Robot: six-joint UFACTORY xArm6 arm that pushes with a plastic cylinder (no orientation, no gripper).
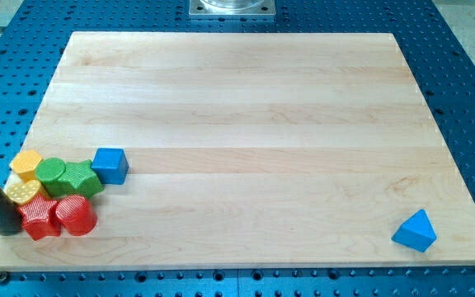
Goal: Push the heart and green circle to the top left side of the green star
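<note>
Dark and slanting in from the view's left edge, the rod ends in my tip (7, 229), which rests on the wooden board (246, 124) near its lower left corner; it is a bare rod end with nothing to open or close, and it holds nothing. Just to the tip's right, touching it or very nearly, sits a red block (39, 218) whose shape may be a star, though it is hard to make out. Beside that, farther right, lies the red cylinder (76, 215). Directly above the tip sits the yellow heart (23, 191), pressed against the red pieces. Above it, toward the view's top, is the yellow hexagon-like block (27, 163). Up and to the right of the tip, the green circle (51, 172) touches the green star (81, 179), which lies on the circle's right. Past the star, the blue cube (110, 165) stands just beside it. Well apart from the tip, far across near the lower right corner, rests the blue triangular block (415, 230). Around the board runs the blue perforated table (468, 99).
</note>
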